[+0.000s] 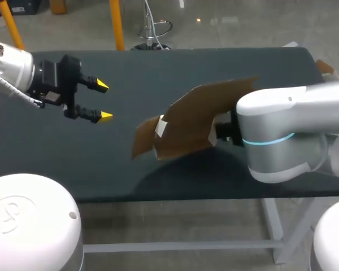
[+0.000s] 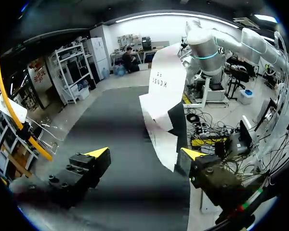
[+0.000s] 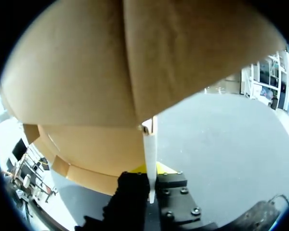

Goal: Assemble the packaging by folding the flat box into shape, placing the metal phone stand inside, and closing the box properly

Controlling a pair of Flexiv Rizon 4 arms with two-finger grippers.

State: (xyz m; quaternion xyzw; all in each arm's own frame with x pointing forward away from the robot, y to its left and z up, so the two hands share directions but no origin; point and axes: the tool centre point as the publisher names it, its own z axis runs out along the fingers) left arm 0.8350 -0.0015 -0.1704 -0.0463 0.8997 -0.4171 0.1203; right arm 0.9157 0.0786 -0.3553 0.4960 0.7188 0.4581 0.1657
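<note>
The flat brown cardboard box [image 1: 195, 119] hangs tilted above the middle of the dark table [image 1: 56, 164], unfolded, with white patches on its flaps. My right gripper [image 3: 151, 174] is shut on the box's edge; in the right wrist view the thin white edge runs down between its fingers, and the brown panels [image 3: 111, 72] fill the space ahead. My left gripper [image 1: 104, 100] stands open over the table's left part, apart from the box, with nothing between its fingers. In the left wrist view the box's pale underside [image 2: 164, 91] rises ahead of the open left gripper [image 2: 145, 154]. No metal phone stand shows.
A small brown thing [image 1: 324, 66] lies at the table's far right corner. My right arm's grey body [image 1: 282, 132] covers the table's right part. Bare dark table surface lies between my left gripper and the box.
</note>
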